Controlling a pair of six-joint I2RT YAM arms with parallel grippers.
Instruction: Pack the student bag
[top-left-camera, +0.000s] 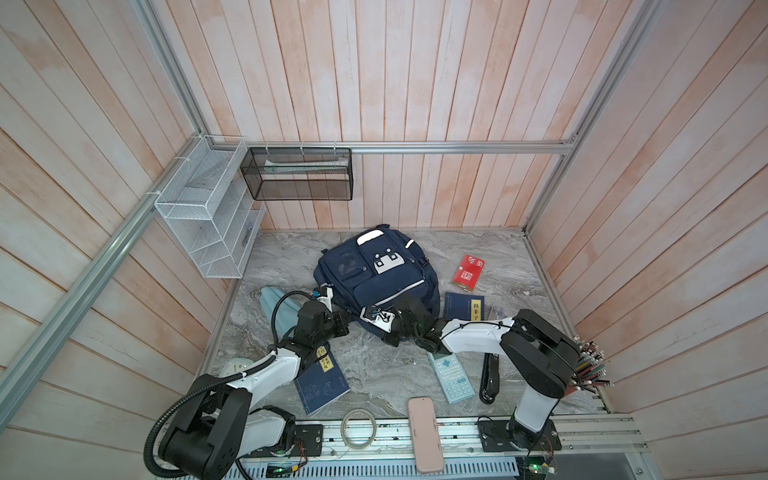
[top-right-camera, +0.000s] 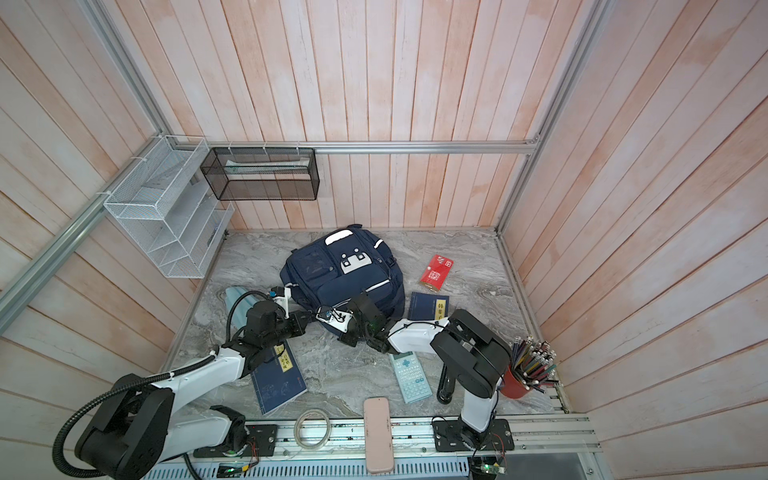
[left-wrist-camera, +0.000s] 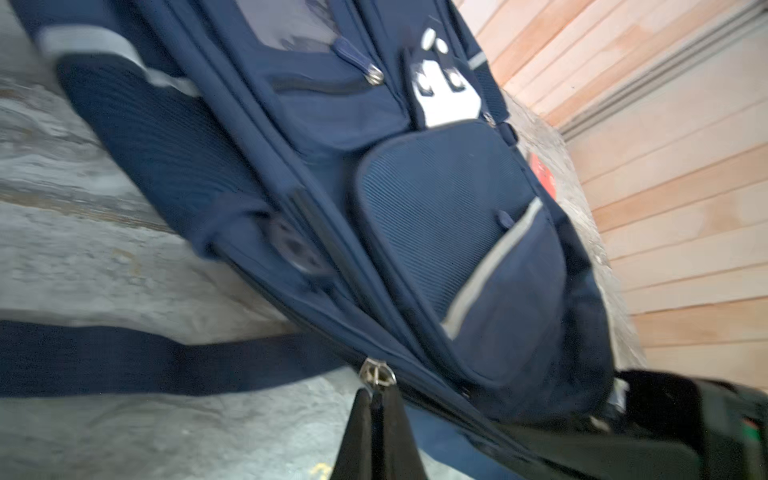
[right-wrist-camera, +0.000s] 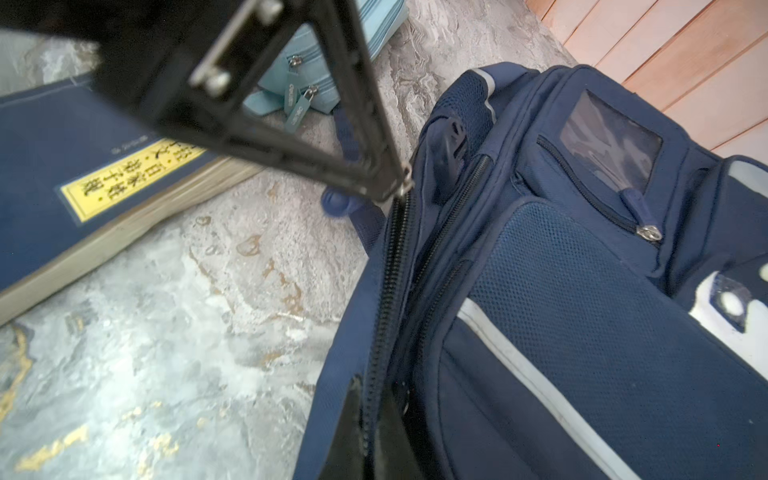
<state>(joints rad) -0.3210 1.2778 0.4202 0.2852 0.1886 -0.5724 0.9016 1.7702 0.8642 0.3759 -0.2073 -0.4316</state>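
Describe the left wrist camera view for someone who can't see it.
The left gripper, shut, pinches a metal zipper pull on the edge of the navy student bag, which lies on the grey marble table.

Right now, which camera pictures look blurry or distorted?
Left wrist view: the student bag is smeared by motion blur. Right wrist view: the bag is crisp, the yellow book label soft. Both top views: sharp, but the wall planks splay outward.

Navy student bag (top-left-camera: 374, 282) on marble table (top-left-camera: 374, 374)
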